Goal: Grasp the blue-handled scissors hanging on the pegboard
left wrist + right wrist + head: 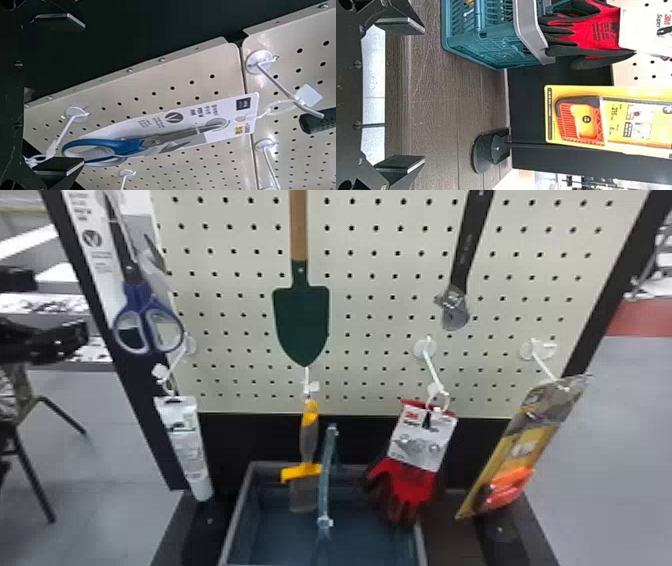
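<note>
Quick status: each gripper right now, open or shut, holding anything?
Left gripper: open, holding nothing; the blue-handled scissors hang at the pegboard.
Right gripper: open, holding nothing.

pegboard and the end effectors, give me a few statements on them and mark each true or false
1. The blue-handled scissors hang at the pegboard with their handles down. True.
2. The left end effector is closed on the scissors. False: its fingers are apart and the scissors are not gripped.
3. The trowel hangs between the scissors and the wrench. True.
4. The gloves are plain yellow. False: they are red and black.
5. The right end effector has its fingers apart, with nothing held. True.
</note>
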Action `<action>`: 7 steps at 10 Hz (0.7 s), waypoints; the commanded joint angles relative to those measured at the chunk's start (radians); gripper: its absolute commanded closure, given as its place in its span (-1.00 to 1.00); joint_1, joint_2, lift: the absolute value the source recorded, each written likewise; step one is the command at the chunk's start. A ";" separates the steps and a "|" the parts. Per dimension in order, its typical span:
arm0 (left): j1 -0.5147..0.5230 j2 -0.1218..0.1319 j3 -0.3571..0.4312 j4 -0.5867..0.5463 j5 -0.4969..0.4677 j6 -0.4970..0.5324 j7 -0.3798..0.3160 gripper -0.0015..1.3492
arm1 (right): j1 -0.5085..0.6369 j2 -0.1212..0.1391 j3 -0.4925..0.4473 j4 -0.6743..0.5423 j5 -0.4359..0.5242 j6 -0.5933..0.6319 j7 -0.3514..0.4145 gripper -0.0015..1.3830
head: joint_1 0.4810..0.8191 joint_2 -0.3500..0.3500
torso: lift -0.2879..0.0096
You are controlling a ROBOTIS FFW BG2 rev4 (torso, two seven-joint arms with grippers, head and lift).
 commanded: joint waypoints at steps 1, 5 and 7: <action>-0.052 0.019 -0.032 0.029 0.041 0.022 -0.016 -0.83 | -0.003 0.001 0.000 0.000 0.001 0.000 0.001 -0.78 | -0.60 0.00 | 0.26; -0.142 0.092 -0.117 0.118 0.257 0.068 -0.045 -0.82 | -0.007 0.001 0.000 0.005 0.002 0.000 0.002 -0.78 | -0.60 0.00 | 0.26; -0.202 0.125 -0.178 0.157 0.326 0.077 -0.070 -0.82 | -0.012 0.001 0.000 0.008 0.002 0.000 0.002 -0.78 | -0.60 0.00 | 0.26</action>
